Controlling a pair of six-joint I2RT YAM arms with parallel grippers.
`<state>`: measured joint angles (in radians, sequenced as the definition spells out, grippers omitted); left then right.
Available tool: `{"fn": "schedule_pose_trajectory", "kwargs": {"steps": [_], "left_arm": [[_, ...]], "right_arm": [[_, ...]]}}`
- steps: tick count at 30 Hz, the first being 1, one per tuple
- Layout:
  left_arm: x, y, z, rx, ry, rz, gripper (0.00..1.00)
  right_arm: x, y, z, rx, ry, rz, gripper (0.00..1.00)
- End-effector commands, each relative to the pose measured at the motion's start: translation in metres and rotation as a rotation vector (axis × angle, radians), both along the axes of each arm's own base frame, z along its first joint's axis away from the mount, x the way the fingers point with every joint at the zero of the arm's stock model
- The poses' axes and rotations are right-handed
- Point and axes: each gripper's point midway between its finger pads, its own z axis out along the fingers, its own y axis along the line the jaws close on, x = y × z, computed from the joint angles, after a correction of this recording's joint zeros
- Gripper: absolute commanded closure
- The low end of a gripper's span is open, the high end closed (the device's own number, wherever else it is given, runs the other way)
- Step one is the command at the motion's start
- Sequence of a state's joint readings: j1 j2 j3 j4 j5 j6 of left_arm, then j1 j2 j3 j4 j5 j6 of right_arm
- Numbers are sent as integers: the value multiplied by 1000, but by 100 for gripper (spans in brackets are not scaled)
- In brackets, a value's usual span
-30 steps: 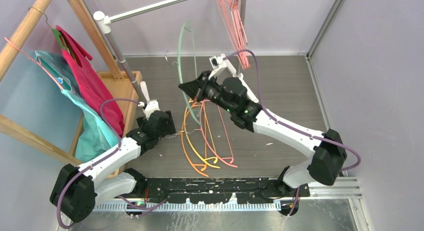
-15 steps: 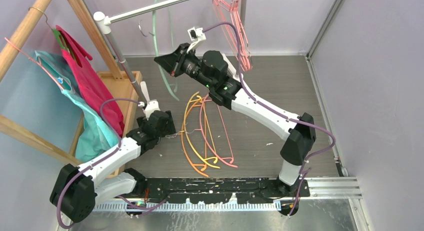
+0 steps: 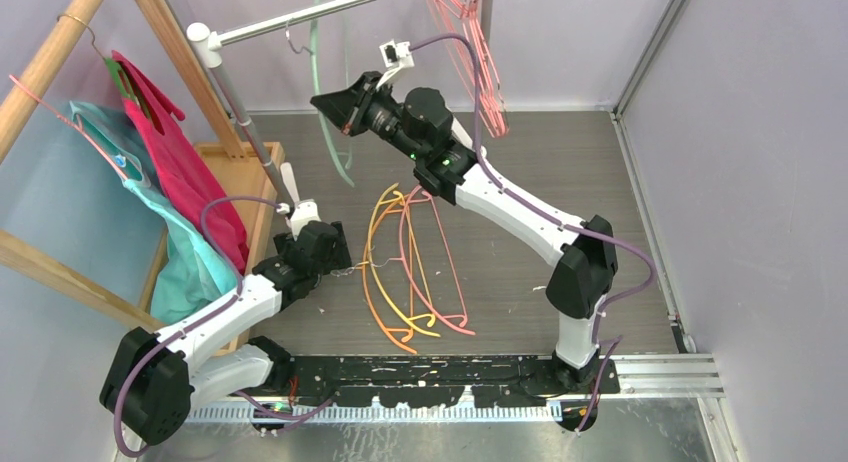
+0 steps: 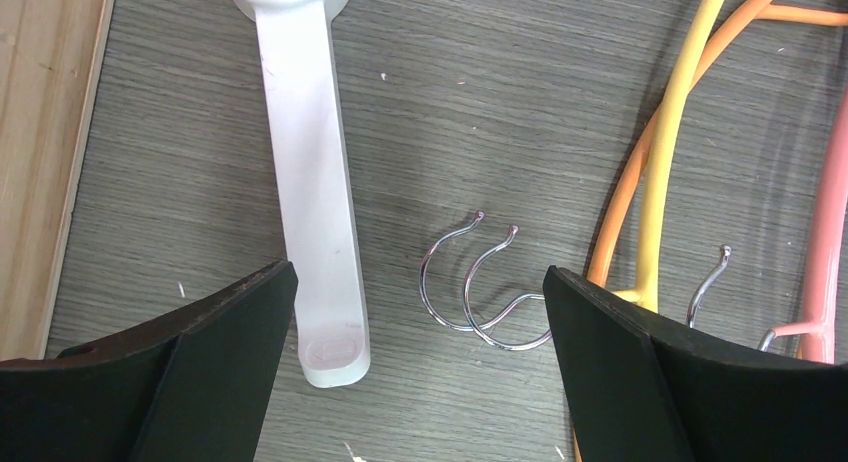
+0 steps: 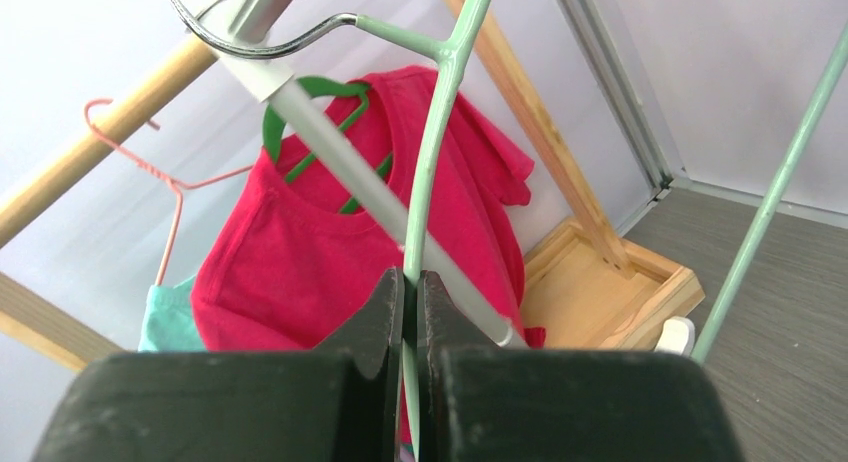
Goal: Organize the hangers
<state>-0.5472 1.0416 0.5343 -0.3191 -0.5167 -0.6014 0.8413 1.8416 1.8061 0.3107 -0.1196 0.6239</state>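
This is looking like a robotics lab test cell, with plain lilac panel walls (image 3: 560, 42) enclosing a grey wood-grain tabletop (image 3: 590, 172) and two white-and-black robot arms, left (image 3: 225, 312) and right (image 3: 520, 222), sitting bolted to a black perforated metal rail (image 3: 450, 367) at the near edge.

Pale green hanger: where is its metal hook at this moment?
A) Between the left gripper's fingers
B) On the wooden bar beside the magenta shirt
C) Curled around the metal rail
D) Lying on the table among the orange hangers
C: in the right wrist view the pale green hanger has its hook curled around the metal rail, while the right gripper pinches the hanger's arm lower down.
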Motion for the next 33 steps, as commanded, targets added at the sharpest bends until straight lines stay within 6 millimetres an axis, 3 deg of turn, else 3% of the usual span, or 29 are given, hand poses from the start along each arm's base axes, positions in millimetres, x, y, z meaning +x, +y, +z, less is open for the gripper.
{"fn": "schedule_pose_trajectory", "kwargs": {"steps": [1, 9, 19, 26, 33], "left_arm": [[8, 3, 11, 5, -46, 14, 2], [10, 0, 9, 5, -36, 11, 2], [9, 2, 12, 5, -46, 16, 2], [9, 0, 12, -2, -44, 13, 2], [10, 0, 13, -6, -48, 13, 2]], "right_arm": [[3, -30, 78, 198, -124, 1, 99], [16, -29, 86, 211, -121, -8, 99], [30, -1, 51, 171, -40, 39, 99], [20, 20, 32, 133, -21, 85, 99], [-2, 53, 14, 66, -16, 170, 99]]}}
